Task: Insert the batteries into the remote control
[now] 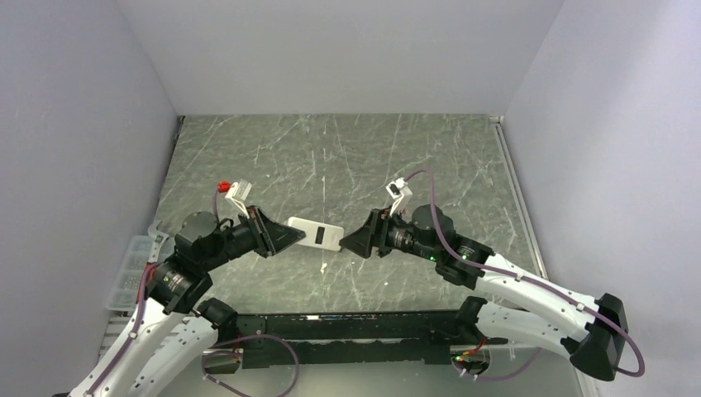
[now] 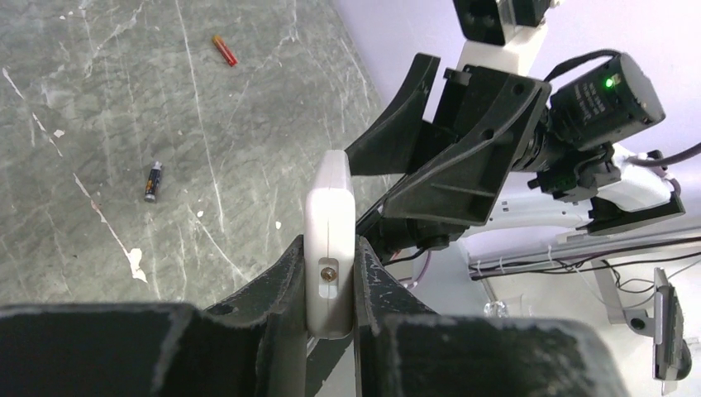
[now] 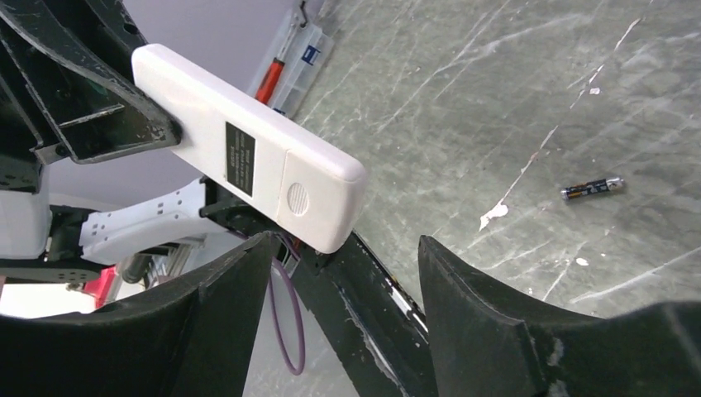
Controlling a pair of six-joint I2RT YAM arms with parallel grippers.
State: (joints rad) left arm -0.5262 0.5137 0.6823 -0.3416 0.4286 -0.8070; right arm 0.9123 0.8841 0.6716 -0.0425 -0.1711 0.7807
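Left arm (image 1: 169, 285) and right arm (image 1: 529, 288) angled inward toward each other, left gripper (image 1: 291, 235) clamped on the remote control (image 1: 318, 233), right gripper (image 1: 349, 241) facing it, jaws spread.

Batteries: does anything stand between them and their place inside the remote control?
Yes. The remote control, clamped in the left gripper, looks closed: its back cover sits in place. The right gripper is open beside it; two batteries lie on the table.

Above the table (image 1: 372, 157), the remote control (image 1: 317, 233) spans both grippers.
The left gripper (image 2: 331, 273) clamps its left end, the right gripper (image 3: 347, 281) gapes at its right end, and two batteries lie on the table.
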